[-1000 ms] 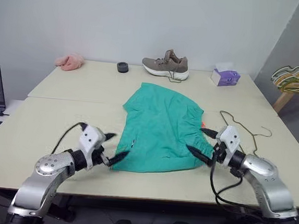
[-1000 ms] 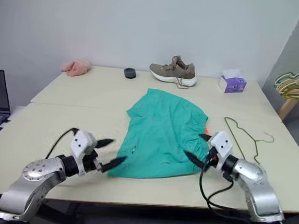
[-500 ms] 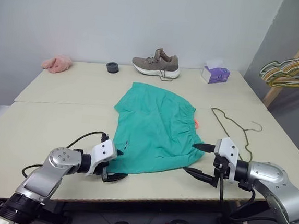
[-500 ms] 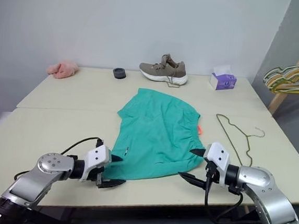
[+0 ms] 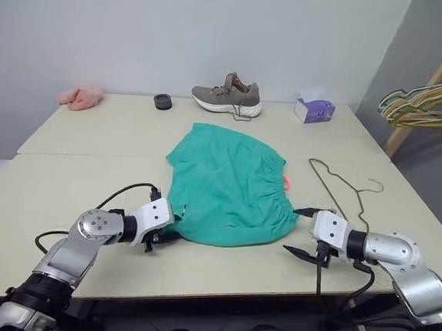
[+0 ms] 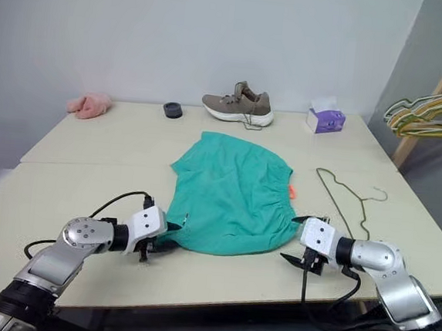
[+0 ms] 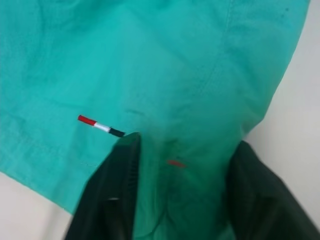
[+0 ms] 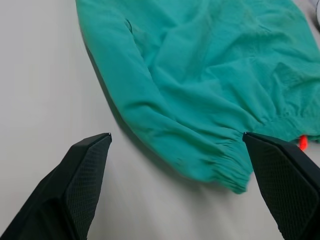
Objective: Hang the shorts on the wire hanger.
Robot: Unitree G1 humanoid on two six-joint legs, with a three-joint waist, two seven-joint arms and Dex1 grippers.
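Teal shorts (image 5: 231, 187) near table (image 5: 64, 187) front edge; left gripper (image 7: 180, 165) fingers closing around hem fabric, right gripper (image 5: 302, 231) fingers apart beside waistband. Close right squarely before lifting toward hanger (image 5: 343, 184).

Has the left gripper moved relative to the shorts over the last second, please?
Yes. The left gripper has gone from beside the shorts onto their near left corner, where its fingers now straddle the teal fabric.

you're looking at matt teal cloth shorts (image 5: 231, 186), softly creased, on a smooth matt pale table (image 5: 71, 191). at three o'clock of them lies a thin wire hanger (image 5: 343, 185); the gripper fingers (image 8: 82, 172) look textured black plastic.
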